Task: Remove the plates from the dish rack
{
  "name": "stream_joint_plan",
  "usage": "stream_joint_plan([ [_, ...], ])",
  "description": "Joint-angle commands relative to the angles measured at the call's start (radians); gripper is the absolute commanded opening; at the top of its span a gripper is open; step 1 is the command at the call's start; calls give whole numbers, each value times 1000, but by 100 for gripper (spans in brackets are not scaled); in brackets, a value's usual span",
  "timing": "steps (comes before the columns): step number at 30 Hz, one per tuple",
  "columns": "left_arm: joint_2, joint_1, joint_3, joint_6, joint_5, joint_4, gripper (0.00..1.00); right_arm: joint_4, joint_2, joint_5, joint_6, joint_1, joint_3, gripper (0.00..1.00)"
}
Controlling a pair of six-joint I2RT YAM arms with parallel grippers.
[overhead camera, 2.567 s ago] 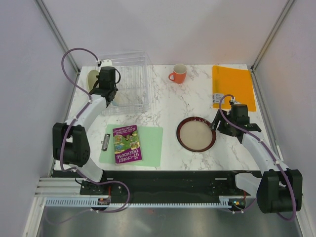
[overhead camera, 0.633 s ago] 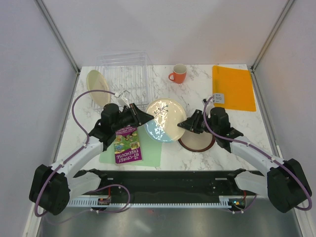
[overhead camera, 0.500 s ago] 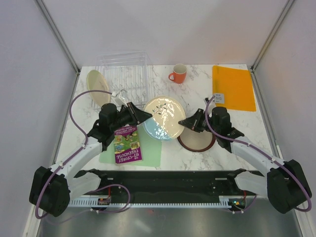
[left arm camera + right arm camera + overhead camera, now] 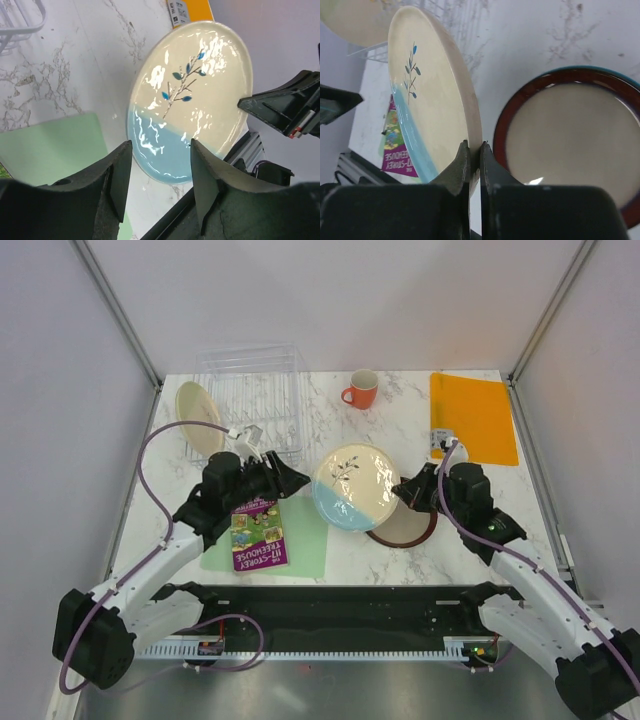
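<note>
**Plate with blue sprig held between the two arms**

Blue-and-cream plate (image 4: 350,480) (image 4: 195,95) (image 4: 430,90) is tilted above the middle of the worktop (image 4: 330,430). Right tool (image 4: 410,490) (image 4: 472,150) grips it, fingers pinched narrow on the right rim. Left tool (image 4: 290,480) (image 4: 160,145) stands just beside the plate's left edge, fingers spread wide and holding nothing. Red-rimmed plate (image 4: 405,530) (image 4: 570,135) lies flat on the worktop, partly beneath the held plate's right side. Pale yellow-green plate (image 4: 197,417) leans at the left end of the clear dish rack (image 4: 255,395), far left. Orange mug (image 4: 360,390) and orange mat (image 4: 473,415) sit at the far side. Book (image 4: 258,535) lies on a green mat (image 4: 308,540) near the left arm.
</note>
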Motion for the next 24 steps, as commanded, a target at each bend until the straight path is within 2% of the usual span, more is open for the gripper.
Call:
stream_joint_plan([
  [1,-8,-1,50,76,-28,9,57,9,-7,31,-20,-14,74,0],
  [7,11,-1,64,82,-20,6,58,-71,-23,88,-52,-34,90,0],
  [12,8,-1,53,80,-25,6,58,-145,-49,105,-95,-125,120,0],
  [17,2,-1,45,82,-25,6,58,-197,-50,40,-131,-255,124,0],
  [24,-21,-1,29,91,-30,1,58,-195,-17,-32,-146,-330,91,0],
])
